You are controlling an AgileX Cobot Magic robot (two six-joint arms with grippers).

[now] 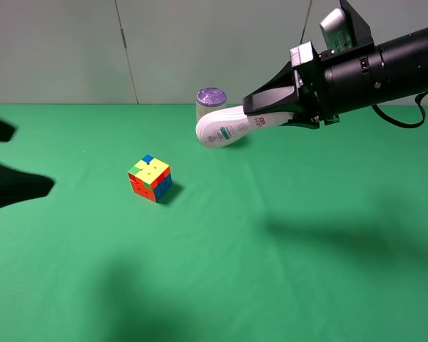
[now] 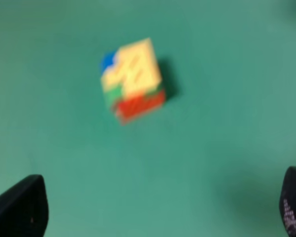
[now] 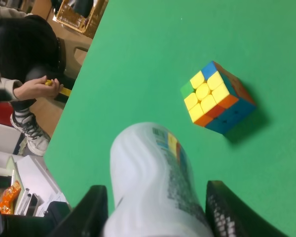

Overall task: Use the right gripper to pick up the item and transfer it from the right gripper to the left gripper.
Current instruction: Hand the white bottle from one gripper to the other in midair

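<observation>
Gaping wide at the counter's [image 1: 271, 249] near left, the left pincer [image 2: 157, 210] hung short of the puzzle cube [image 1: 151, 178]. Farther back, the right pincer [image 3: 155, 212] clamped the item [image 1: 225, 128] sideways between its prongs, base jutting out, before the purple-lidded can [image 1: 210, 98].

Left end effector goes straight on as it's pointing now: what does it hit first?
Probably the puzzle cube: it sits ahead of the open left end effector, between its fingers, with nothing nearer. Depth is unclear; angled down, it could meet the green table first.
</observation>
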